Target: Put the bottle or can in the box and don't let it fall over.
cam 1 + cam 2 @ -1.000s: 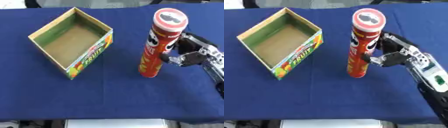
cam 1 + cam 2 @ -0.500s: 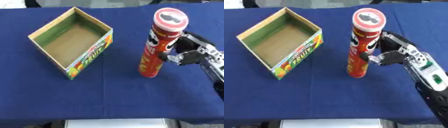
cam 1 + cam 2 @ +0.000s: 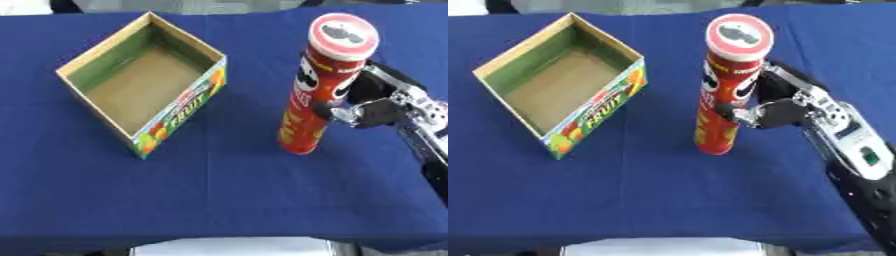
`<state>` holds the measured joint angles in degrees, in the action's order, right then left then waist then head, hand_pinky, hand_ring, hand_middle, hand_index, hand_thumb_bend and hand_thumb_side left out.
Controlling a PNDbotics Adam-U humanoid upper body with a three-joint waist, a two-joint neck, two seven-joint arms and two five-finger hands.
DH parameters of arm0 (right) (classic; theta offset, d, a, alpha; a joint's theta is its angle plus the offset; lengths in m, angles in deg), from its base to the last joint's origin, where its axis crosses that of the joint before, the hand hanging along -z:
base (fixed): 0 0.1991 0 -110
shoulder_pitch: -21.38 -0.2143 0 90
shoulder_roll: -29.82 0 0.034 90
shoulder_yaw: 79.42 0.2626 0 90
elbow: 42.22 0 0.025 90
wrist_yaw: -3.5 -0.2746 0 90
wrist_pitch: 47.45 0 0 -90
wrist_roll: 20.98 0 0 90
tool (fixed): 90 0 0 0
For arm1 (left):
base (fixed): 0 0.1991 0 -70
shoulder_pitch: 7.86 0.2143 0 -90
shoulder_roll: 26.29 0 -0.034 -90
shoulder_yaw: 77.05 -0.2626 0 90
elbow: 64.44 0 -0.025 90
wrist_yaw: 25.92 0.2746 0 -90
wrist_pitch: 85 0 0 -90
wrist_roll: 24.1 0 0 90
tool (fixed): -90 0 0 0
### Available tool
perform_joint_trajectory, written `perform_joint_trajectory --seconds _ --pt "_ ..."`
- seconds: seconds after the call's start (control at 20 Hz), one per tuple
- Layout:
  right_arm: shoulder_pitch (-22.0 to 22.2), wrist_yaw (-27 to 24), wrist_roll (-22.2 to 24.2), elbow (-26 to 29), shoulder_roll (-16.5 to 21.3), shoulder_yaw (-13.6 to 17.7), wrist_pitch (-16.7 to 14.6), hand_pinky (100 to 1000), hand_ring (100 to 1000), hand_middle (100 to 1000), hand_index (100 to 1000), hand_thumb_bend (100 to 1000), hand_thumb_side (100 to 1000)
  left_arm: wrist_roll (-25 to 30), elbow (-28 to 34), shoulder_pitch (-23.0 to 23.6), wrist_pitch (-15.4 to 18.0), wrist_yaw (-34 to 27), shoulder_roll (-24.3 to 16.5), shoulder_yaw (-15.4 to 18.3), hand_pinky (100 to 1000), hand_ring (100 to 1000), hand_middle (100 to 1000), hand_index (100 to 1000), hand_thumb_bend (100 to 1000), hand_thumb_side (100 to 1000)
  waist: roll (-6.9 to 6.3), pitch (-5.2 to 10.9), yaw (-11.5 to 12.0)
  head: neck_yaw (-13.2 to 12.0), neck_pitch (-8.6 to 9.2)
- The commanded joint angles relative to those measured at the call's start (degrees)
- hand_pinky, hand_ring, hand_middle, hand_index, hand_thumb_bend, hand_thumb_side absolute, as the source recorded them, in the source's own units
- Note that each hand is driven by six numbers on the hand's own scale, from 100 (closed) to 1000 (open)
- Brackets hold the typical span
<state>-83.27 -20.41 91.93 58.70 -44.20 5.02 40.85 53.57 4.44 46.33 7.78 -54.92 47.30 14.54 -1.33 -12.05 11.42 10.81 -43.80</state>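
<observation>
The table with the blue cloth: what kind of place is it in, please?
Probably a test or demonstration bench for a robot, not a home. The table has a plain blue cloth and holds only an open cardboard box and an upright tall red can, with the right hand round the can.

Blue cloth-covered table fills nearly all I see in front of me, cloth smooth and evenly lit, no hard shadows. Along the far edge a thin strip of pale grey background, with a white patch at the top left corner; can't tell what either is. Below the near edge of the table a light grey-white surface shows.
</observation>
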Motion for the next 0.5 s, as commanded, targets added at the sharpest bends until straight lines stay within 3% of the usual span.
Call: perform_joint_trajectory --seconds 0.05,0.5 --pt "-0.8 -0.2 -0.1 0.8 0.8 0.2 0.2 929 984 994 963 386 100 0.2 0.7 -1.0 0.1 -0.2 -1.5 0.2 756 932 904 913 566 997 -0.07 0.64 0.2 0.3 -0.31" --pt "-1.3 -0.8 0.0 1.1 0.4 -0.1 0.1 925 982 984 954 376 101 0.2 0.7 -1.0 0.1 -0.2 -1.4 0.2 756 933 905 913 564 998 -0.05 0.61 0.2 0.4 -0.31"
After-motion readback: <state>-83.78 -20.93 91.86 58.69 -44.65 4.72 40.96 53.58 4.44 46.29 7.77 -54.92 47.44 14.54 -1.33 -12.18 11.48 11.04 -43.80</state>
